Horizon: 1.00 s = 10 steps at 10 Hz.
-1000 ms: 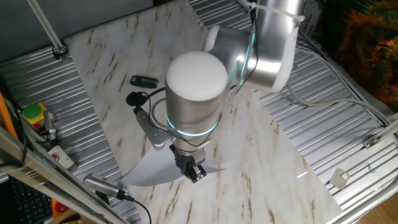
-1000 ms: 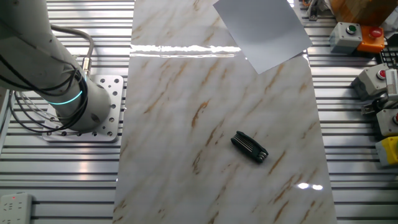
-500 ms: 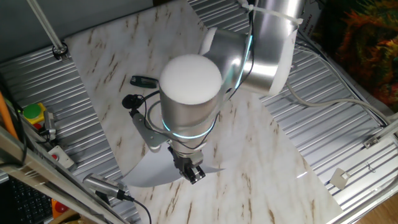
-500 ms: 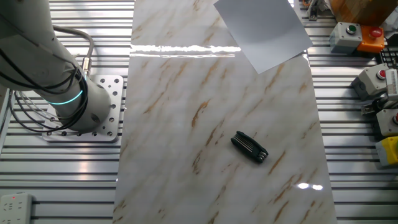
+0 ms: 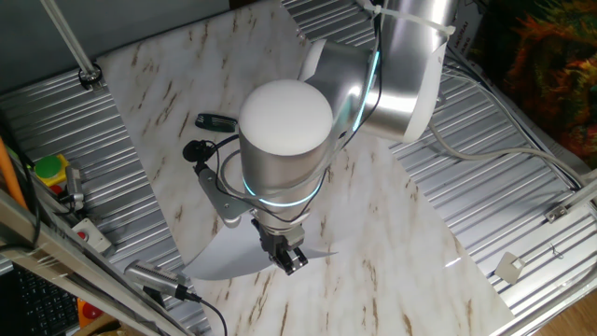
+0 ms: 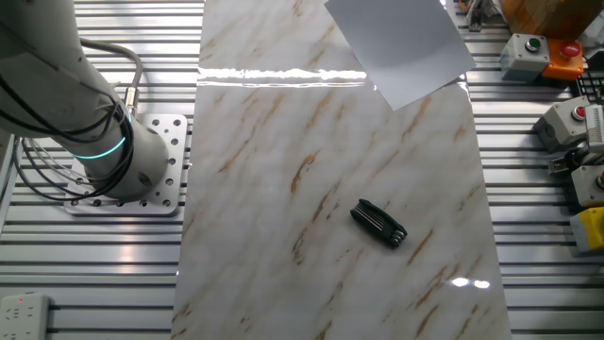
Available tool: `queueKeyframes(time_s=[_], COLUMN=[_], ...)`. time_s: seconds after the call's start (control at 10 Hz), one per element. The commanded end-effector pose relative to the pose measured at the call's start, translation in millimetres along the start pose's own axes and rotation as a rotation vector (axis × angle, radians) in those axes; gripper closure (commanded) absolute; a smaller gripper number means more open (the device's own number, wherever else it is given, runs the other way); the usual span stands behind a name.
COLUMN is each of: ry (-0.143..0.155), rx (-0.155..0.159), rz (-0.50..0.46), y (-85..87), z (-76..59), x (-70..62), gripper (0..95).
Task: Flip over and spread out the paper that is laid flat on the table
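The paper [image 5: 222, 256] is a plain pale sheet held up and bent above the near end of the marble table [image 5: 168, 84]. In the other fixed view the paper [image 6: 396, 45] shows at the top edge, one corner reaching past the table's [image 6: 283, 189] side. My gripper [image 5: 291, 260] points down at the paper's right part, holding it well above the table. Its dark fingers stand close together. The arm's wrist hides much of the sheet and the fingertips' contact. The gripper is outside the other fixed view.
A black folding tool [image 5: 216, 121] lies on the table behind the arm; it also shows in the other fixed view [image 6: 379, 223]. Button boxes [image 6: 538, 52] stand on the ribbed metal panel beside the paper. The arm's base [image 6: 123, 165] is bolted at the left.
The arm's wrist shifted slightly left a second ago and has since held still. The paper has shifted slightly; the black tool has not moved.
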State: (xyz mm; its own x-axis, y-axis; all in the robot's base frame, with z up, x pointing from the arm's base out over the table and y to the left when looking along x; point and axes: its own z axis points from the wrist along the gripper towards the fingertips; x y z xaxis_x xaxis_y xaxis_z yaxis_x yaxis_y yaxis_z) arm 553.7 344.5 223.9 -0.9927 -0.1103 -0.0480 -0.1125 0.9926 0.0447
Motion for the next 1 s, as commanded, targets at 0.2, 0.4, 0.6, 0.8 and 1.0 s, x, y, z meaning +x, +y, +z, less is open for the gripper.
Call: queueKeyframes(time_s=[0.2,0.4,0.6,0.8,1.0], ry=[0.017,0.025,0.037,0.047,0.057], rx=[-0.012,-0.015,-0.027,-0.031,-0.035], rz=[-0.005,-0.008,-0.009,-0.013,-0.011], y=[-2.1,-4.2,-7.1,-10.3,-12.2], z=[-12.5,-18.8,-28.9,-40.9,-49.9], x=[-0.9,-1.8,-3.0,-3.9,-4.2], gripper=[95.0,95.0,95.0,95.0,95.0])
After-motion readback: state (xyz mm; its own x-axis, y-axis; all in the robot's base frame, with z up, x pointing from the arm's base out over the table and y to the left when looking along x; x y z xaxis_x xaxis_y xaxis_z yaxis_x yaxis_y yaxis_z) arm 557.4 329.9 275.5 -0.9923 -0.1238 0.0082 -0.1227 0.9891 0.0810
